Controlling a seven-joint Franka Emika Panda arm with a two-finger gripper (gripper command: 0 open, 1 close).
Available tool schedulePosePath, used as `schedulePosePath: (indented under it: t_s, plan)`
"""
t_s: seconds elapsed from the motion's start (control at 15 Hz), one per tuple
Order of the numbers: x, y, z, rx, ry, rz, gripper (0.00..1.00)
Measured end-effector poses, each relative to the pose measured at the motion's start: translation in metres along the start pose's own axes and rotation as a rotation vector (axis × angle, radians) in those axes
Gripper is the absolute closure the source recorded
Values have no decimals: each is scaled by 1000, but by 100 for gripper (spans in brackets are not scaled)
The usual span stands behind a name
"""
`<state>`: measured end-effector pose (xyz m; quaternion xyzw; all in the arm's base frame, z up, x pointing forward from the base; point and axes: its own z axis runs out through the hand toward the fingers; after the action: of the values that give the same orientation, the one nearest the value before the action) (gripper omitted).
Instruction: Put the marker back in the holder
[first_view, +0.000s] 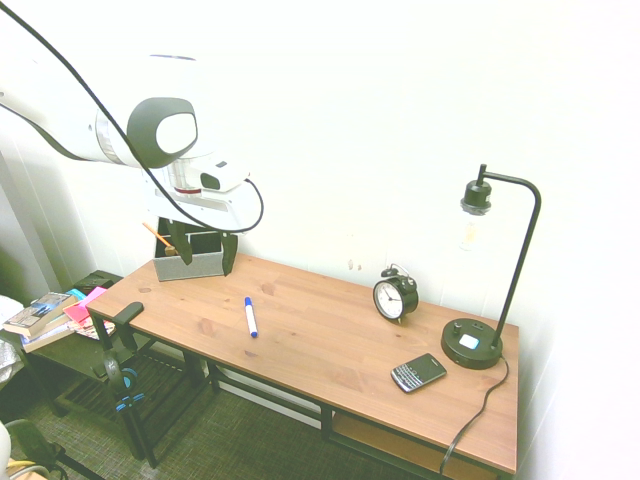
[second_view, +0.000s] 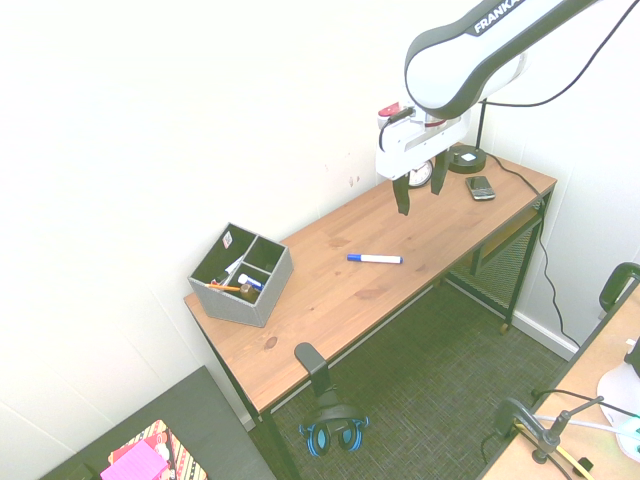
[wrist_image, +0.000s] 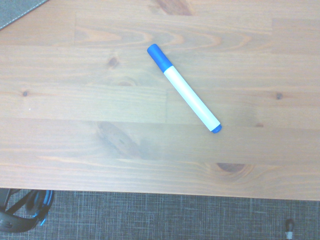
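The marker (wrist_image: 183, 88) is a slim white-barrelled pen with a blue cap at one end and a small blue plug at the other, and it lies flat on the bare wooden desk (first_view: 330, 345), touching nothing else. It sits in the open middle stretch of the desktop, nearer the front edge than the wall, with plain planks on every side of it; in the wrist view the desk's front edge runs below it, with grey carpet beyond. The holder (second_view: 243, 275), a grey box with dark inner compartments, stands at the far corner of the desk by the wall, well apart from the marker, and already carries an orange pencil (first_view: 158, 237) and a few other small items. The gripper (second_view: 419, 188) hangs in the air above the desk, pointing straight down, its two dark fingers spread wide and holding nothing. At the other end of the desk stand an alarm clock (first_view: 395, 295), a black phone (first_view: 418, 373) and a black desk lamp (first_view: 488, 290), all clear of the marker. Between the marker and the holder the wood is free of objects.
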<state>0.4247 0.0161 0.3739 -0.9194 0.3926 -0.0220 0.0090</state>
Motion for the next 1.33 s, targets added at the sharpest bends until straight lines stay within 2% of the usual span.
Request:
schedulePosePath:
  t_s: [0.2, 0.27, 0.47, 0.73, 1.07, 1.13, 1.33]
  plan:
    - [1, -1, 7, 0, 9, -3, 0]
    - [1, -4, 18, 0, 22, -40, 0]
    - [-4, -17, 74, -5, 66, -220, 0]
    - [-4, -30, 148, -44, 73, -428, 0]
    - [26, -52, 193, -53, 93, -457, 0]
    - [34, -57, 201, -53, 100, -451, 100]
    - [49, -71, 217, -45, 100, -450, 100]
